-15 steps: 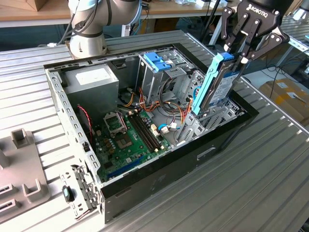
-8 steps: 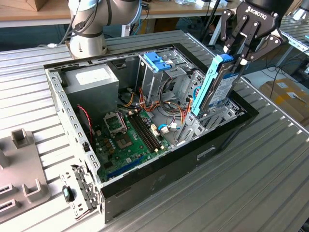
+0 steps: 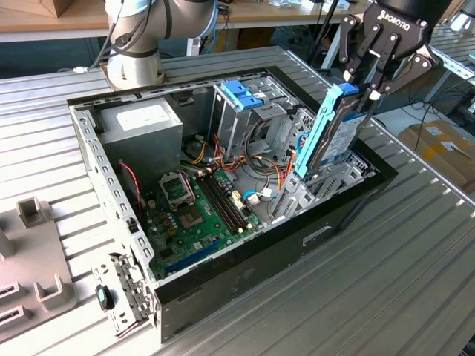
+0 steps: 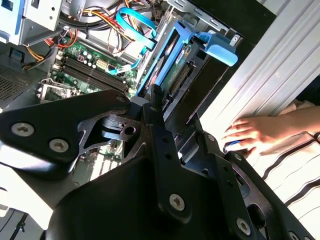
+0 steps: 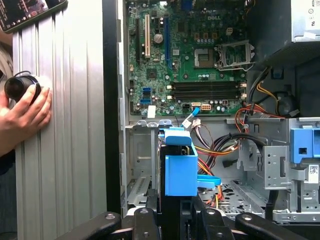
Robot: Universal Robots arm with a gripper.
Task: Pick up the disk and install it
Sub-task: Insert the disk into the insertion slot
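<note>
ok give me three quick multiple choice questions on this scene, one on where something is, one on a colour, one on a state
1. Where is the flat rectangular metal disk?
A. lying flat outside the case
B. standing on edge in the open black computer case, at the exterior view's right end
C. lying flat in the middle of the case

2. What colour is the plastic rail frame around the disk?
A. red
B. yellow
C. light blue

3. What state is the black gripper in?
A. shut on the disk's upper end
B. open, well clear of the disk
C. shut on nothing, away from the disk

Answers:
1 B, the disk stands tilted with its lower end inside the case.
2 C, the frame's long edge shows light blue in the exterior view.
3 A, the gripper clamps the disk's top.
</note>
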